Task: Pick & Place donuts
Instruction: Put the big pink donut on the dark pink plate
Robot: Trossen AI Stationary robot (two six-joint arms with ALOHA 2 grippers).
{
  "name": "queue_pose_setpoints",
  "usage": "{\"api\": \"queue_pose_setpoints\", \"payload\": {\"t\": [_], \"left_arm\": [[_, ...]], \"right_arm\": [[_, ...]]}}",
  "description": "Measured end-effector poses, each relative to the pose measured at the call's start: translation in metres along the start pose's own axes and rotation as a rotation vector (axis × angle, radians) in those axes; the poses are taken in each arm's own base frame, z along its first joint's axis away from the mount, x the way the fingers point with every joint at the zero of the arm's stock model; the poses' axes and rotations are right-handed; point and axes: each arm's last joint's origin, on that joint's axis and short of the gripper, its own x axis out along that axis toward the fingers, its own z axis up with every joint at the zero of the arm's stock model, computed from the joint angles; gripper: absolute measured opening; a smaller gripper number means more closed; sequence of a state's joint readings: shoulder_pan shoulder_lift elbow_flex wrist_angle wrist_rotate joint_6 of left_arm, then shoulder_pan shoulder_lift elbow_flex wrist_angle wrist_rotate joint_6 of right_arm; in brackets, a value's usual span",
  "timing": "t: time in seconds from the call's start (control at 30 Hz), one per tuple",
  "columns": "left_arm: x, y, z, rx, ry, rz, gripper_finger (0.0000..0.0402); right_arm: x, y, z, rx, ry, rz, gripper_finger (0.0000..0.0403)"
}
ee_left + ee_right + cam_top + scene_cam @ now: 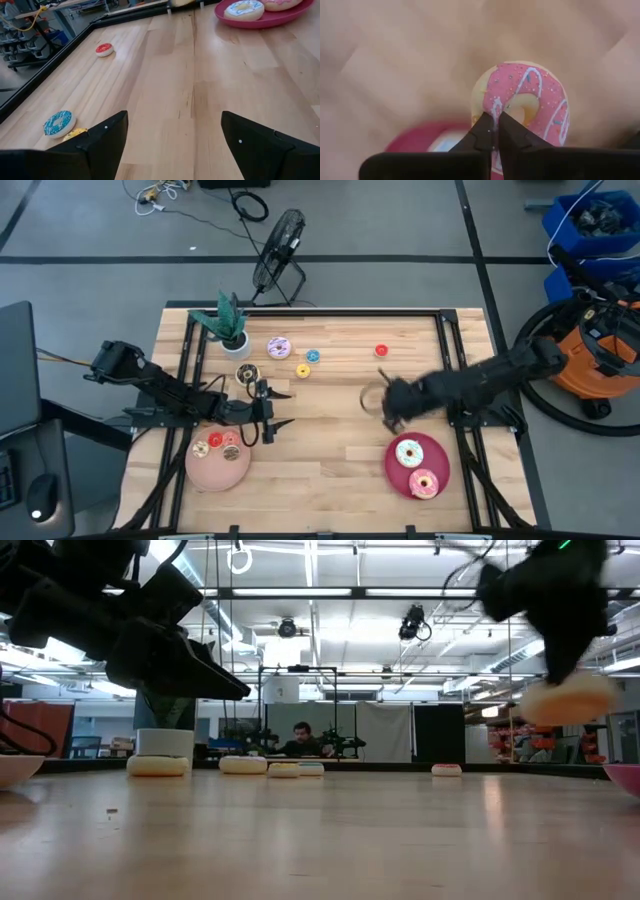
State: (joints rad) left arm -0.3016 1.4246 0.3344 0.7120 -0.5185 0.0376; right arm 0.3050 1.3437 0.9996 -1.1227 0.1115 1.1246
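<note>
My right gripper (pixel 384 402) hovers over the table's middle right, shut on a pink-iced donut (pixel 525 100) with white drizzle, which shows blurred in the low view (pixel 570 700). My left gripper (pixel 172 135) is open and hangs empty beside the pink plate (pixel 205 472), which carries four small donuts (pixel 215 441). The crimson plate (pixel 440 460) holds a white-iced donut (pixel 408 452) and a pink one (pixel 424 483). A purple (pixel 278 348), chocolate (pixel 246 373), blue (pixel 313 356), yellow (pixel 303 370) and red donut (pixel 381 351) lie flat on the table's far half. My right gripper pinches the pink-iced donut by the edge of its ring (pixel 491 111) between its two fingertips (pixel 485 131). The fingers come from above. The donut is lifted clear of the table and hangs below the fingers (pixel 570 700).
A white potted green plant (pixel 232 325) stands at the far left of the table. A black frame rail (pixel 440 340) borders the work area. Bare wood lies between the two plates (pixel 320 460). A person (pixel 300 735) sits in the room beyond.
</note>
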Motion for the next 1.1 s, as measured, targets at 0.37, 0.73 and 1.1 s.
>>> {"api": "queue_pose_setpoints", "payload": {"t": [0.37,0.73,1.1], "left_arm": [[0.0,0.0,0.0,0.0,-0.001,0.002,0.0325],[0.0,0.0,0.001,-0.004,-0.008,0.002,0.0325],[0.0,0.001,0.001,-0.007,-0.011,0.002,0.0325]], "right_arm": [[-0.005,0.03,-0.114,0.24,0.111,0.014,0.0016],[0.021,0.041,-0.136,0.25,0.081,-0.104,0.0049],[0.01,0.037,-0.133,0.256,0.118,-0.068,0.0239]]}}
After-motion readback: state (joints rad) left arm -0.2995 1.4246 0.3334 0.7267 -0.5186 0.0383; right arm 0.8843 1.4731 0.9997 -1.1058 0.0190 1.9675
